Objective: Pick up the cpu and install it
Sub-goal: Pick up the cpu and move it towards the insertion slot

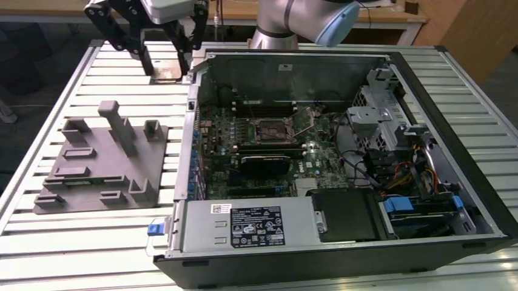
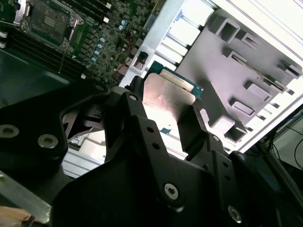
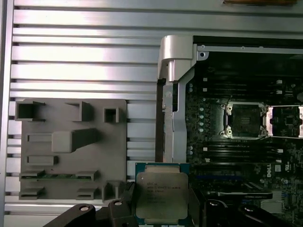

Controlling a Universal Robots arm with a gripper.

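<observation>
Table (image 1: 81, 242): slatted metal bench; a wooden desk (image 1: 242, 11) stands behind it.
Fingers (image 2: 137, 127): the black gripper (image 1: 166, 65) is narrowed, clamping the cpu by two opposite edges.
Cpu (image 3: 161, 196): flat between the fingertips, silver top up, over the slats.
Fixture (image 3: 71, 142): grey, off to one side of the fingers.
Case (image 1: 324, 267): open, on the other side; its open socket (image 3: 244, 120) lies well beyond the fingers.
</observation>
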